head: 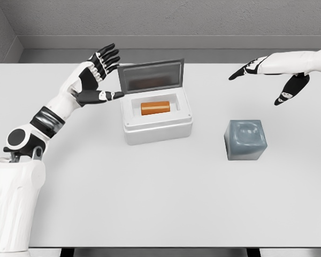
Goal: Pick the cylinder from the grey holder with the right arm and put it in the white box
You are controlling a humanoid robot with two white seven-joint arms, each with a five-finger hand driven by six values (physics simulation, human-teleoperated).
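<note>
1. The table (pixel 150 203) is a pale grey surface that fills most of the head view, passing under both hands.
2. The left arm (pixel 48 115) comes in from the lower left and reaches up toward the box.
3. The white box (pixel 157 126) sits just to the right of the left hand, and its grey lid (pixel 150 76) stands raised at the back.
4. The grey holder (pixel 246 140) stands below the right hand and a little to its left, well apart from it. Its top shows a shallow hollow with nothing in it.
5. The left hand (pixel 99 75) has its fingers spread and holds nothing. Its thumb points at the box's left edge, just beside the lid.
6. The right hand (pixel 273 72) hangs above the table with fingers extended and relaxed, gripping nothing.
7. The orange cylinder (pixel 155 107) lies on its side inside the white box, well to the left of the right hand and lower in the picture.
</note>
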